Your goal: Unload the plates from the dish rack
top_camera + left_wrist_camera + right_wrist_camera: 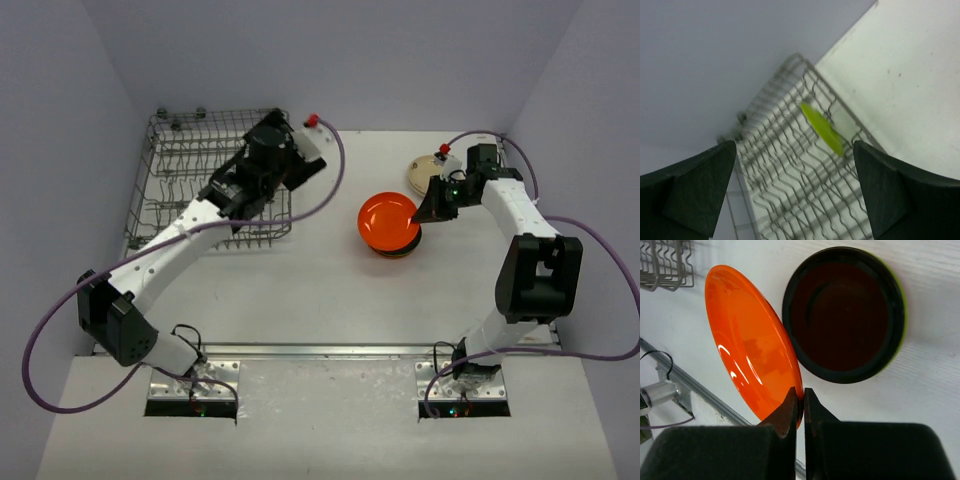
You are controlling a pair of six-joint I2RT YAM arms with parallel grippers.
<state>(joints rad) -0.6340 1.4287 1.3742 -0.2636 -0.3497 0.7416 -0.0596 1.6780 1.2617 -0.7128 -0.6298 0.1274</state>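
Two hands checked: right hand (802, 392) clamped on orange plate (750, 345) at its rim, centre frame; left hand (794, 150) wide open over rack (160, 170), upper left.

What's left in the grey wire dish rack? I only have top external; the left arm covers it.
Observer: Left wrist shows one lime green round plastic plate standing on edge among the tines of the dish rack.
Operator: Held?
Observer: No, the left fingers are open, clear of it.
Operator: Right side?
Observer: The right fingers are shut on the rim of the orange round plastic plate, which is tilted, not flat.
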